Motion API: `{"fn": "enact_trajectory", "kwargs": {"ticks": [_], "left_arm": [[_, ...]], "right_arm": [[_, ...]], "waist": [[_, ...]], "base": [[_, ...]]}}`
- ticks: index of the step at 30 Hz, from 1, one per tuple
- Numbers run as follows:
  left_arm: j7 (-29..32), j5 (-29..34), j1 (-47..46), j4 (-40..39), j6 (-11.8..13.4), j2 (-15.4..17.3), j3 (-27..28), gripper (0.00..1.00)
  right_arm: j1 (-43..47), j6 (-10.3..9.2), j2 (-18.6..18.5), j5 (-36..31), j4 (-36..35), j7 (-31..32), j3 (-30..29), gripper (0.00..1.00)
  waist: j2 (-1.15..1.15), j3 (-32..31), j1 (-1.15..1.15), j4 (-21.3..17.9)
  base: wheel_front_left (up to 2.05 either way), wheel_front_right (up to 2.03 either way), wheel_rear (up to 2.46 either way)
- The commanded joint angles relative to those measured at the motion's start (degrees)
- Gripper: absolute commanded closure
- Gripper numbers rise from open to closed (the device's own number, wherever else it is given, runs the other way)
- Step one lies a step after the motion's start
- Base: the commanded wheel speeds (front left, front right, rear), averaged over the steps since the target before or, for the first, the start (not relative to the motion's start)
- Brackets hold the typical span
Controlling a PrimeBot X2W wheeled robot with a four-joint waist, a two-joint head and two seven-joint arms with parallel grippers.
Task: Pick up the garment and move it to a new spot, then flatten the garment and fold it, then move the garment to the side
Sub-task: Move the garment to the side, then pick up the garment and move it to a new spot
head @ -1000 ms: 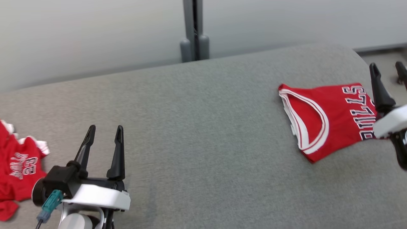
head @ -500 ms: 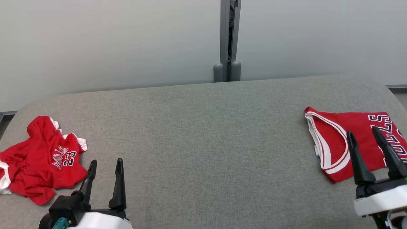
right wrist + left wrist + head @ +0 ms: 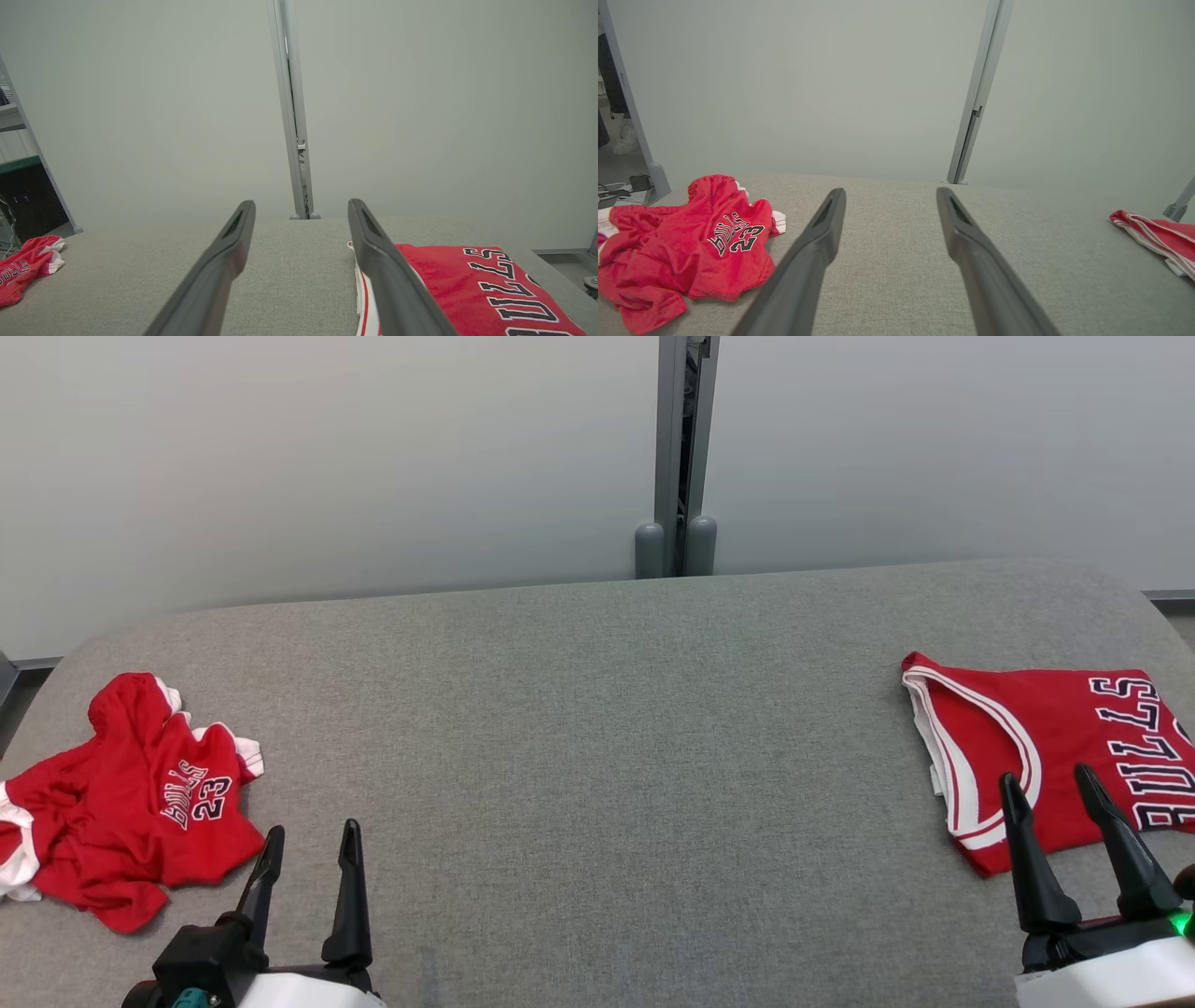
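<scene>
Grey woven fabric covers the wide padded surface (image 3: 597,756), and two garments are laid on it, well apart, one at each end. Over on the left a crumpled red jersey with white trim and "BULLS 23" lettering (image 3: 140,812) is heaped up in a loose, rumpled pile near the surface's left edge. At the right end a folded red jersey with white-banded neckline and black-and-white "BULLS" lettering (image 3: 1055,728) is laid flat, its neckline turned toward the middle of the surface.

The left tool (image 3: 312,829) is seen low at the near edge, just beside the crumpled jersey's right side but apart from it. Its two dark fingers are spread wide and nothing is held between them. The right tool (image 3: 1046,777) is parted just as wide and is empty too. Its fingertips are lined up over the folded jersey's near left corner, though it can't really be told whether cloth is touched.

Behind it all, pale grey wall panels (image 3: 327,457) are split by a grey metal post (image 3: 686,448).
</scene>
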Motion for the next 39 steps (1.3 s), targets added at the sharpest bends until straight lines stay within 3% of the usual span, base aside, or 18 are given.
{"fn": "enact_trajectory", "kwargs": {"ticks": [1,18,39], "left_arm": [[-0.3,0.4,-0.1,0.0,-0.2,0.2,0.4,0.00],[-0.3,1.8,-1.1,0.7,-1.7,-0.8,0.8,0.00],[0.8,1.4,-2.8,1.0,-0.6,0.7,1.2,0.00]], "right_arm": [[0.3,-0.01,0.0,-0.1,-0.4,0.2,-0.2,0.00],[0.5,-0.01,0.7,-0.2,-0.7,1.5,-0.5,0.00],[-1.1,-0.01,1.5,0.6,1.3,1.0,2.7,0.00]], "waist": [[0.00,0.0,0.00,0.0],[0.00,0.4,0.00,0.7],[0.00,1.8,0.00,19.6]], "base": [[0.00,0.00,0.00],[0.00,0.00,0.00],[0.00,0.00,0.00]]}}
